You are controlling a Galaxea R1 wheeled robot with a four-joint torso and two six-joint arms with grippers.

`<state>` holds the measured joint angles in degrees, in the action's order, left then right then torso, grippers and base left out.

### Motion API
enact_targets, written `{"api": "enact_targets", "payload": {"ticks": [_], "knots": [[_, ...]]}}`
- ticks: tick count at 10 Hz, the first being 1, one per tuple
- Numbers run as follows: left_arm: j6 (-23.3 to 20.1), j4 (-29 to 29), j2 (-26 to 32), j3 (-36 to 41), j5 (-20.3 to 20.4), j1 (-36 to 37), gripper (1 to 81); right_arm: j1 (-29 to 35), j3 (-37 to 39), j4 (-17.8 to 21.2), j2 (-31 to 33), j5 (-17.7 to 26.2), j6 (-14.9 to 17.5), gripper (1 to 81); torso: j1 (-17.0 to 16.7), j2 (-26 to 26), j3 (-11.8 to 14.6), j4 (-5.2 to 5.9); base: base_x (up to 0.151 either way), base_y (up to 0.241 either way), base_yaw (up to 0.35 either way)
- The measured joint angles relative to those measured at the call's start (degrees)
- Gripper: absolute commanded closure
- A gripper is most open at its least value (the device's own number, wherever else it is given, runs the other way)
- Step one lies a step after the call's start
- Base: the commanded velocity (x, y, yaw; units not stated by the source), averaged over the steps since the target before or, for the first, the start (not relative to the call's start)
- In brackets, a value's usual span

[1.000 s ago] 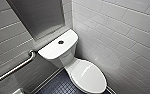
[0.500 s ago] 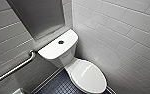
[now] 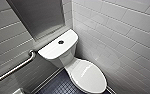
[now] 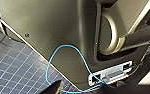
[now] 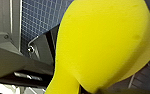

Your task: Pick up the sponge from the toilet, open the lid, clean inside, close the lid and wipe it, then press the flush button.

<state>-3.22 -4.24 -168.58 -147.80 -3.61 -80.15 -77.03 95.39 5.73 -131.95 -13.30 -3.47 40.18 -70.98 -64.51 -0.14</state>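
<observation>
Sponge (image 5: 101, 42) up close — toilet (image 3: 56, 50) lid (image 3: 89, 76) unmoved

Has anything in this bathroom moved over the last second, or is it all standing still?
Nothing visibly changed. In the head view the toilet sits where it was, its lid down, the flush button on the tank top and the grab rail on the wall as before. The right jaws hold the sponge.
</observation>
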Motion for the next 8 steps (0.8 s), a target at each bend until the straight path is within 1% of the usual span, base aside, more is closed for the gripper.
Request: {"api": "enact_targets", "payload": {"ticks": [1,3,5,7,8], "knots": [[0.0,0.0,-0.1,0.0,0.0,-0.1,1.0,3.6,-3.0,0.0,2.1,-0.4,-0.6,81.1,0.0,0.0,0.0,0.00,0.000,0.000,0.000],[0.0,0.0,-0.7,0.0,0.0,-0.4,1.0,8.6,-7.5,0.0,5.2,0.0,-1.6,81.1,0.2,-0.3,0.0,0.00,0.000,0.000,0.000],[0.0,0.0,-0.8,0.1,-0.2,-1.0,1.0,13.9,-9.9,0.0,5.0,3.1,-2.1,81.1,1.8,-3.1,0.0,0.00,0.000,0.000,0.000],[0.0,0.0,-1.0,0.1,0.0,-0.7,1.0,19.4,-10.3,0.2,5.6,6.4,-2.4,81.1,4.3,-7.2,0.0,0.00,0.000,0.000,0.000],[0.0,0.0,-0.9,0.1,0.1,-0.6,1.0,21.4,-10.5,0.5,5.9,7.6,-2.6,81.1,4.5,-7.8,-0.1,0.00,0.000,0.000,0.000]]}}
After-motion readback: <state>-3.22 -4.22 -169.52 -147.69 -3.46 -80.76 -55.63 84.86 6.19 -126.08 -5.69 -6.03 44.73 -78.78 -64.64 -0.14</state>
